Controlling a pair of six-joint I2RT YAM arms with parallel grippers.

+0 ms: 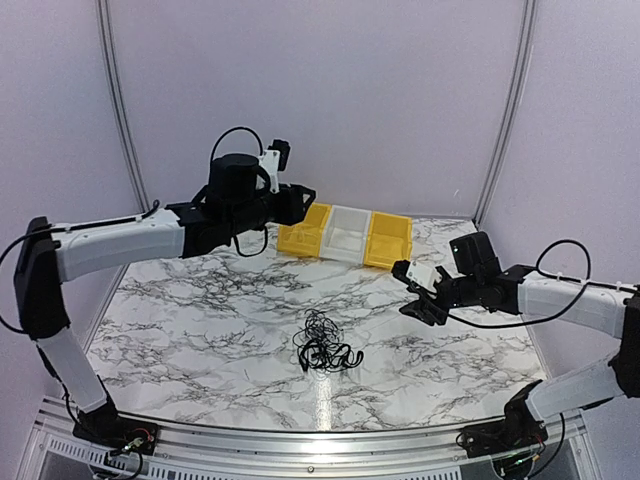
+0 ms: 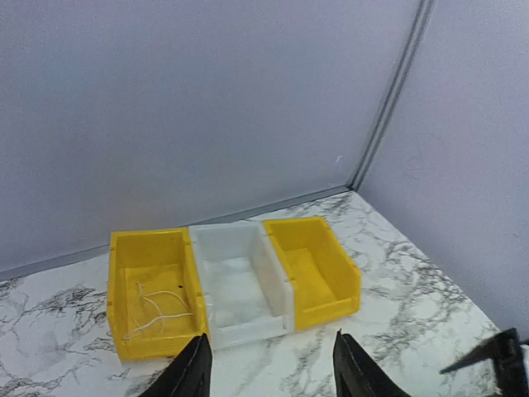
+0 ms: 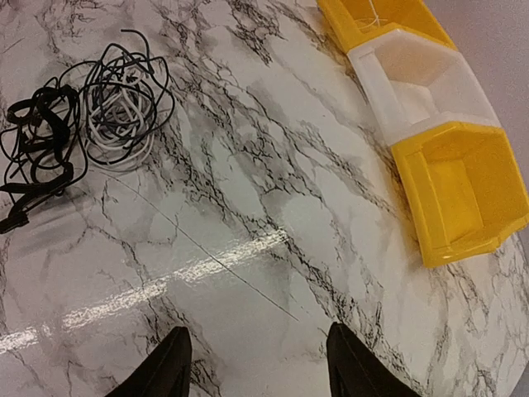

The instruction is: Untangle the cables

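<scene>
I read left gripper (image 2: 269, 370) and right gripper (image 3: 256, 365) about half open, empty; three bins (image 1: 345, 251) sit at 12 o'clock from the cables (image 1: 325, 346).

You see: desk (image 1: 190, 300) white marble, grey-black veins. Cables (image 1: 325, 343) ahead-left of right jaws mostly black, one whitish. Ahead of left jaws: left-hand yellow bin (image 2: 124, 285) with a whitish strand (image 2: 159, 313) inside, white bin (image 2: 240, 285), right-hand yellow bin (image 2: 318, 269). Both jaws black. Walls (image 1: 350, 100) pale lilac-grey.
</scene>
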